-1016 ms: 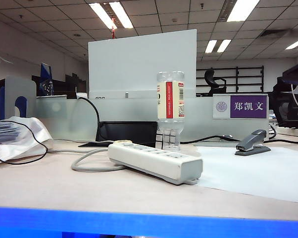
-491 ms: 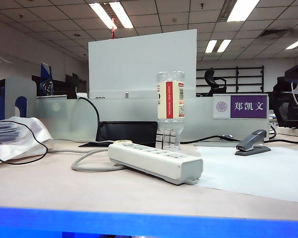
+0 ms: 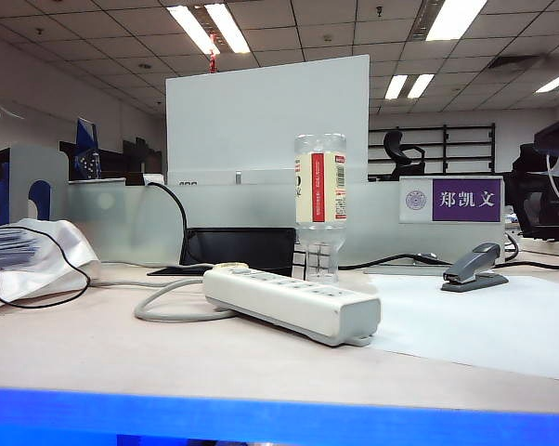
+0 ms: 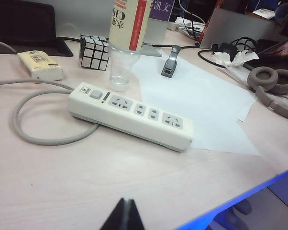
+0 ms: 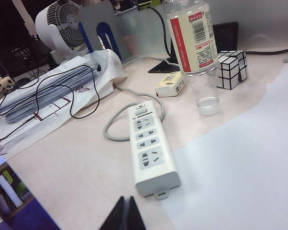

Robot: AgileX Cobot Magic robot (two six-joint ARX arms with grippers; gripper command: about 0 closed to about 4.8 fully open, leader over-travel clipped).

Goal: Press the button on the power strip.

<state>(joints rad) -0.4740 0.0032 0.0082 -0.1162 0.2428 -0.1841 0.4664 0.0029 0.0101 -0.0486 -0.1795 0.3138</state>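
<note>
The power strip [image 3: 293, 300] is a long white-grey bar lying on the desk, with a thick pale grey cable [image 3: 163, 302] looping off its far end. Its grey button [image 4: 95, 94] sits at the cable end, before the row of sockets; the right wrist view shows the button [image 5: 141, 110] too. My left gripper [image 4: 124, 201] is shut and empty, held above bare desk well short of the power strip [image 4: 129, 114]. My right gripper [image 5: 125, 199] is also shut and empty, just off the free end of the power strip [image 5: 149, 147]. Neither gripper appears in the exterior view.
An upside-down plastic bottle [image 3: 320, 200] stands right behind the strip. A grey stapler [image 3: 474, 269] rests on white paper [image 3: 484, 321] to the right. A mirror cube [image 4: 94, 51], tissue pack [image 4: 40, 65], headphones [image 4: 273, 84], a desk fan [image 5: 58, 24] and bagged papers [image 5: 48, 93] surround the area.
</note>
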